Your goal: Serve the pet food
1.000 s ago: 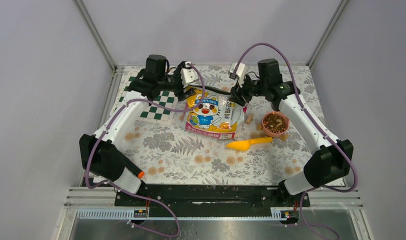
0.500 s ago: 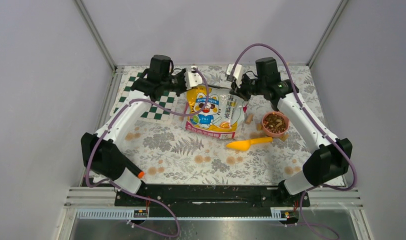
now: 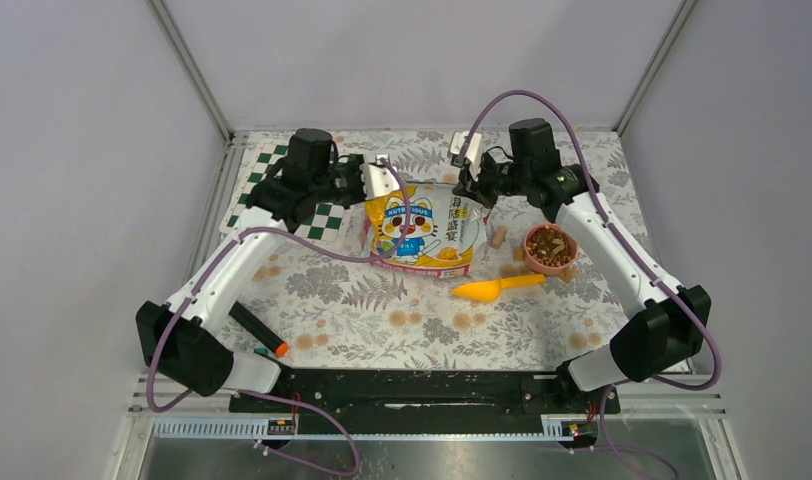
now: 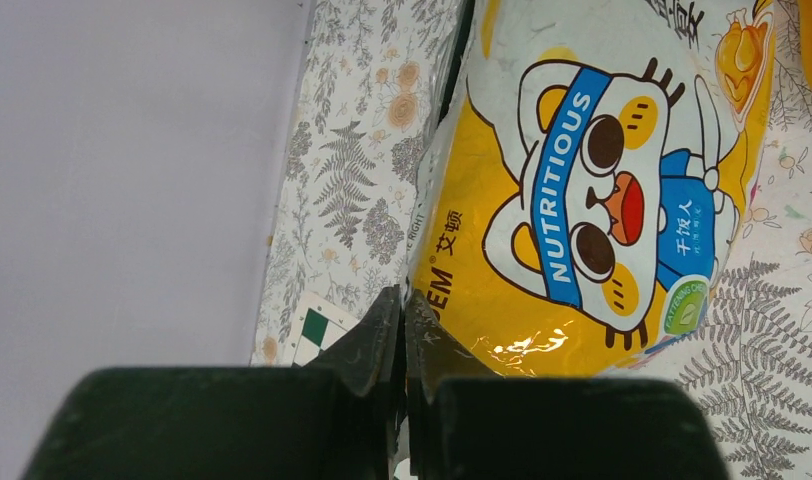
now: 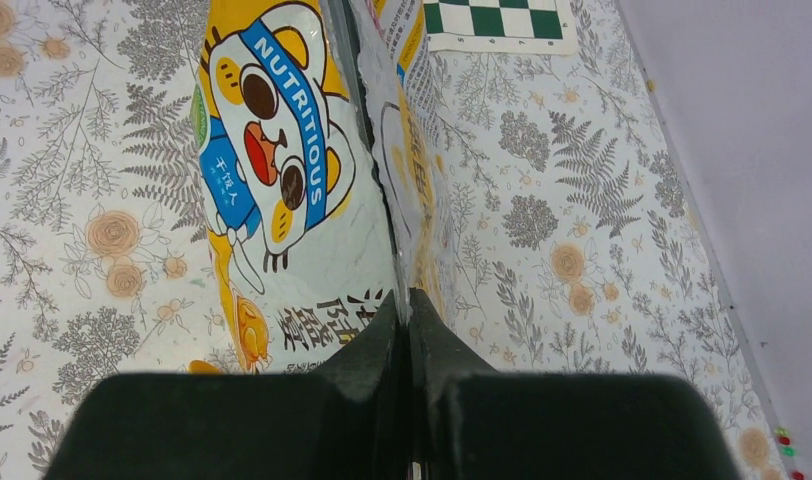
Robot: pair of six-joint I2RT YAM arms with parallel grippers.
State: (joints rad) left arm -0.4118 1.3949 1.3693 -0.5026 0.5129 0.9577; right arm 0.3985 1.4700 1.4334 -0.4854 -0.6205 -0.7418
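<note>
The glossy yellow bag [image 3: 420, 228] with the white cat stands tilted at the middle back of the table, its top edge raised. My left gripper [image 3: 379, 186] is shut on the bag's top left corner. My right gripper [image 3: 466, 190] is shut on the top right corner. In the left wrist view the gripper [image 4: 403, 305] pinches the bag [image 4: 582, 200] edge between closed fingers. The right wrist view has that gripper [image 5: 409, 305] clamped on the bag [image 5: 282, 170] seam. Brown pet food [image 3: 550, 243] fills a pink bowl [image 3: 567, 262] right of the bag.
A yellow scoop [image 3: 497, 288] lies in front of the bag and bowl. Tan cork-like pieces [image 3: 498, 237] sit between bag and bowl. A green checkered mat [image 3: 304, 205] lies at the back left. A black marker with an orange tip [image 3: 258, 331] lies near the left arm's base.
Both grippers went from open to shut on the bag's top corners. The bag's top has risen off the table, and the left arm's elbow swung out toward the near left.
</note>
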